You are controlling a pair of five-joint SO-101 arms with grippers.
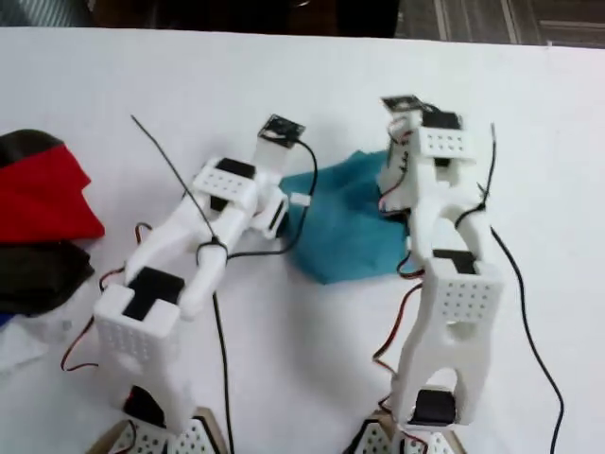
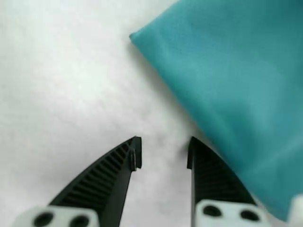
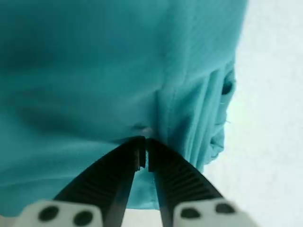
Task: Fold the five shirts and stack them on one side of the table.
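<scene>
— Where has the shirt got to?

— The teal shirt point(image 1: 345, 232) lies rumpled about the middle of the white bench point(image 1: 284, 76), between the two arms and partly under the right one.

— And the left claw?

— The left claw point(image 2: 163, 151) is partly open, low over bare bench, just beside the shirt's left edge. One of its black fingers point(image 2: 210, 182) runs close along the cloth, but I cannot tell whether it touches.

— The right one?

— The right claw point(image 3: 143, 147) is pinched together on a fold of the teal shirt, with its tips all but meeting in the cloth. Beside the tips the fabric bunches into narrow ridges, and past those there is bare bench.

— Any other shirts about?

— A loose heap at the bench's left edge, well apart from the teal one. A red shirt point(image 1: 47, 194) sits in it, with a black shirt point(image 1: 38, 274) on its near side and another bit of dark cloth point(image 1: 28, 147) on the far side. How many garments lie in that heap, I cannot tell.
</scene>
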